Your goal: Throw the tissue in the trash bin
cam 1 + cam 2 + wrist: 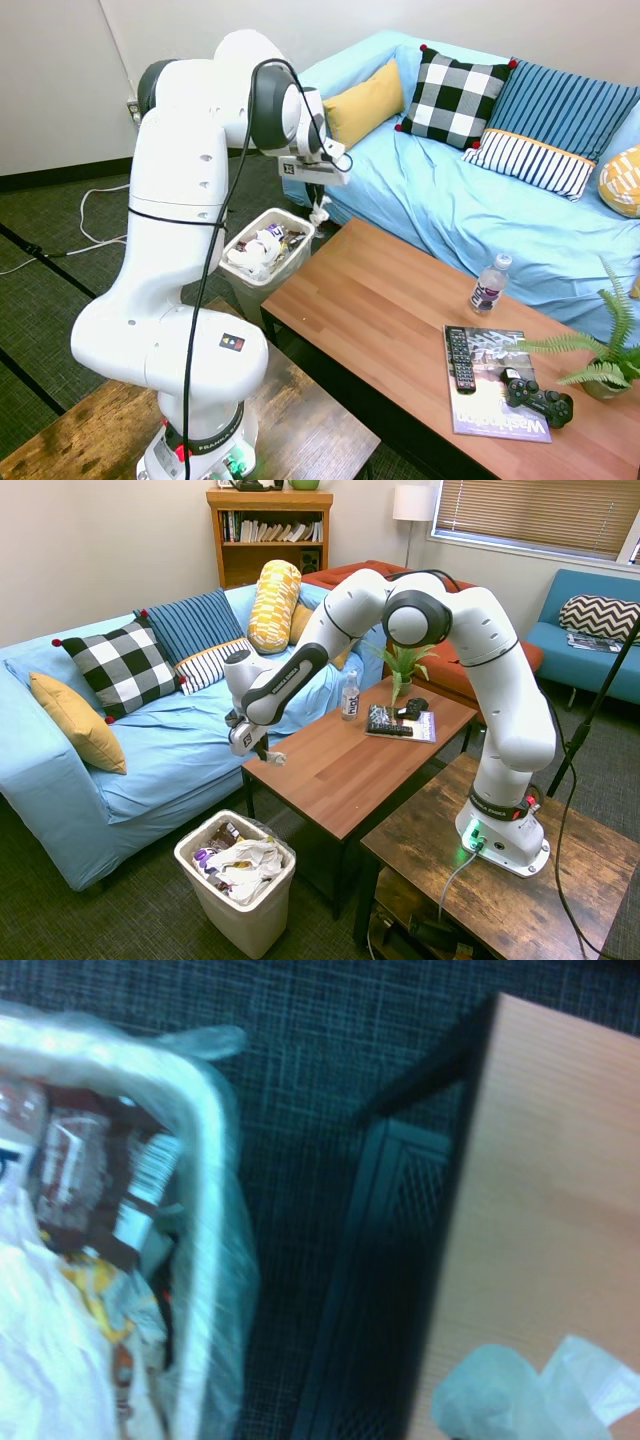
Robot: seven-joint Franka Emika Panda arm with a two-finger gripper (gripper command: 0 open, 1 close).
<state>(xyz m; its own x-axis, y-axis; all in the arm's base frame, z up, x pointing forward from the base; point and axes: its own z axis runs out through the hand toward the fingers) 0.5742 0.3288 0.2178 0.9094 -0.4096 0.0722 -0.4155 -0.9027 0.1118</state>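
One tissue (274,758) hangs pinched in my claw (262,752), a lumpy wad sticking out sideways from my closed fingers, above the far left corner of the wooden table (350,765). To the left and below, on the carpet, stands the trash bin (238,910), full of litter.

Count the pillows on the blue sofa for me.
6: mustard at the far end, checkered, dark-striped, white-striped in front of it, yellow patterned by the plant, a second mustard beside it. More may be hidden.

Coffee table (330,770), water bottle (350,695), magazine (415,725), controller (412,709)
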